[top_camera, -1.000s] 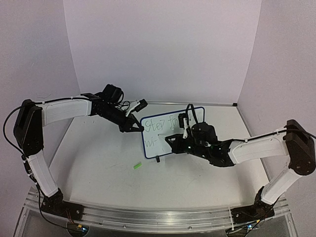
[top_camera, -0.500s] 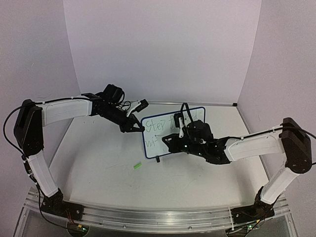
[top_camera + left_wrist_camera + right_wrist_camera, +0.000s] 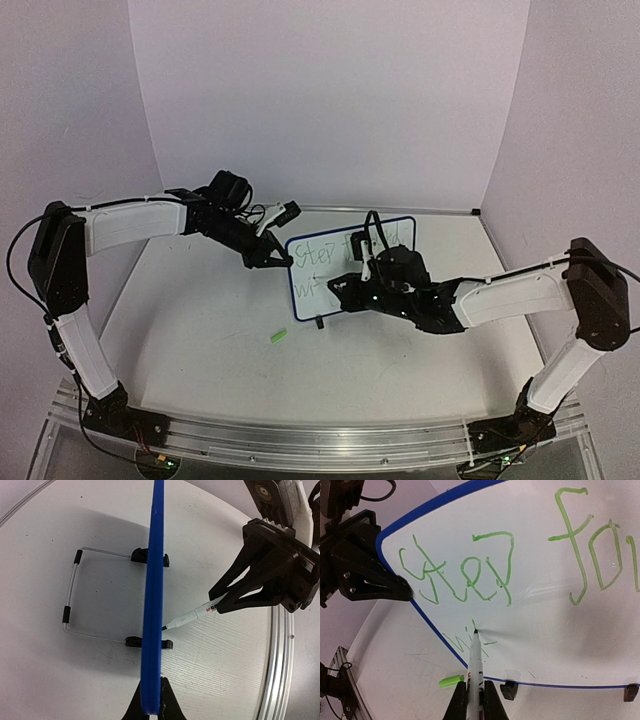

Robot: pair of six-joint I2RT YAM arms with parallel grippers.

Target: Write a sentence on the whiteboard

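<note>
Mid-table, whiteboard (image 3: 304, 301), left gripper (image 3: 279, 261) at its left edge, marker (image 3: 476, 656) tip on its face — cap (image 3: 278, 337) in front.

Small rect. whiteboard (image 3: 322, 278), dark-blue rounded-corner frame, stands upright mid-table on two black clip feet (image 3: 150, 556), wire stand (image 3: 70, 590) behind. Thin green handwritten sentence (image 3: 510, 565) unfinished: top line "Step for…", 2nd line barely begun, approx. "wi".

Sentence (image 3: 490, 572): first line cut by the picture's right edge after "for"; second line, low on the whiteboard (image 3: 545, 630), partly behind the marker (image 3: 476, 655), unreadable. From above, right gripper (image 3: 342, 283) covers the whiteboard's middle.
</note>
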